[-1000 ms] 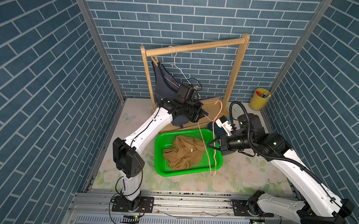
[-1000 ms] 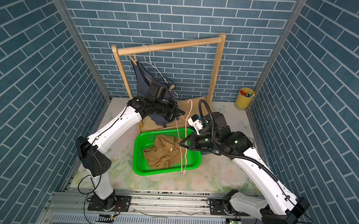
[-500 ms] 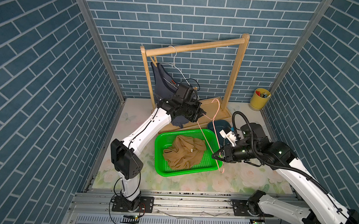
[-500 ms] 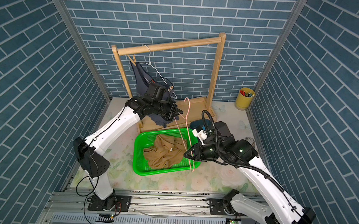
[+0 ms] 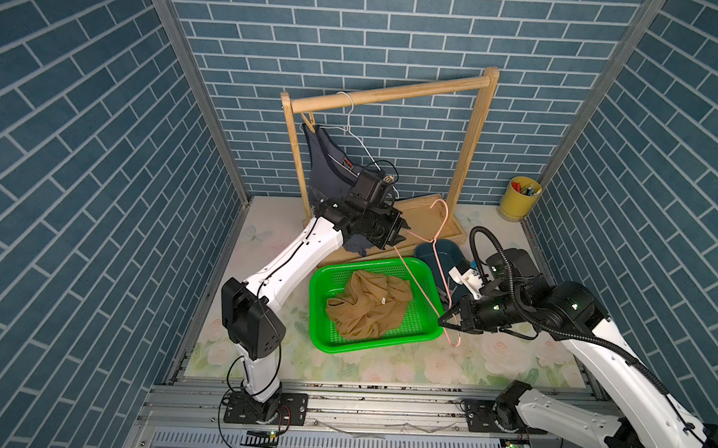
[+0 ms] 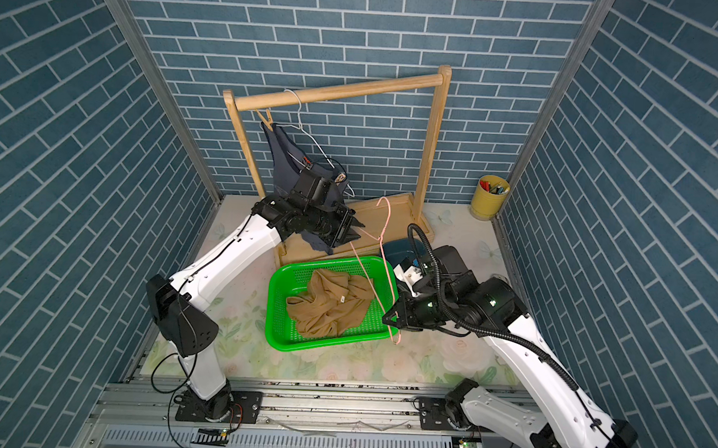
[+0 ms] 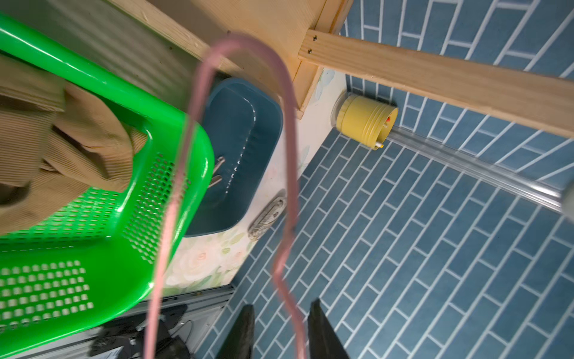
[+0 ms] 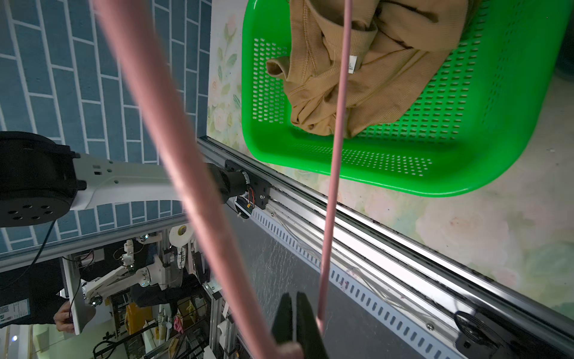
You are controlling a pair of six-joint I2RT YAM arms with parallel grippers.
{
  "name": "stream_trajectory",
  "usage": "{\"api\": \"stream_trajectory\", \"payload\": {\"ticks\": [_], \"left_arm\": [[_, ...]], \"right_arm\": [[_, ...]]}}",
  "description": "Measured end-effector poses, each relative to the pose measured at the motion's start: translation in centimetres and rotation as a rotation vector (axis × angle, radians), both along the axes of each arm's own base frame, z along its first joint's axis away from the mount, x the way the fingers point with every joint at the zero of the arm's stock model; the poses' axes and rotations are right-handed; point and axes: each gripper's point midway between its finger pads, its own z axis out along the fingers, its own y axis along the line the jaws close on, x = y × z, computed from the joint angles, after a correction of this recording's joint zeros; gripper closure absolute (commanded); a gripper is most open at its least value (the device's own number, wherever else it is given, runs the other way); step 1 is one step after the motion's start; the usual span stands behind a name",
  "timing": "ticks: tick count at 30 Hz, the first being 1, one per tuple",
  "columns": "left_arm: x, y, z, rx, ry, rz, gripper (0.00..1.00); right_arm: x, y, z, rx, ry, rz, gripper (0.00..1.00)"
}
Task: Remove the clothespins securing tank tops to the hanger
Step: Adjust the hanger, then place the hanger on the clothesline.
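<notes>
My dark grey-blue tank top [image 5: 330,169], red-orange label at the neck, hangs skewed below the wooden rail [image 5: 396,91], with a pale wooden spring clothespin [image 5: 310,121] at its top strap. My tan-brown ribbed tank top [image 5: 368,310] lies crumpled and unpinned in the green perforated basket [image 5: 368,347]. The bare pink wire hanger [image 8: 178,155] slants above it, its low corner pinched in my right gripper [image 5: 442,319].

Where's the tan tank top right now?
In both top views the tan tank top lies crumpled inside the green basket, in front of the wooden rack, with the pink hanger slanting over the basket.
</notes>
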Motion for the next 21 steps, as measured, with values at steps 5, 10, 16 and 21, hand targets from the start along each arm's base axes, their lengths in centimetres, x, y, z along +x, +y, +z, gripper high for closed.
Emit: {"api": "stream_trajectory", "payload": {"ticks": [5, 10, 16, 21], "left_arm": [[-1.4, 2.5, -1.0, 0.126, 0.005, -0.032, 0.29], [-3.0, 5.9, -1.4, 0.220, 0.002, -0.034, 0.25], [-4.0, 10.2, -0.5, 0.302, -0.033, -0.006, 0.24], [-4.0, 12.2, 0.0, 0.341, -0.062, -0.001, 0.24]], "right_arm": [[0.3, -1.6, 1.1, -0.116, 0.003, -0.029, 1.00], [2.2, -2.8, 3.0, -0.237, -0.036, -0.063, 1.00], [6.6, -3.4, 5.7, -0.276, -0.131, -0.134, 1.00], [10.7, -2.9, 7.8, -0.255, -0.200, -0.164, 1.00]]}}
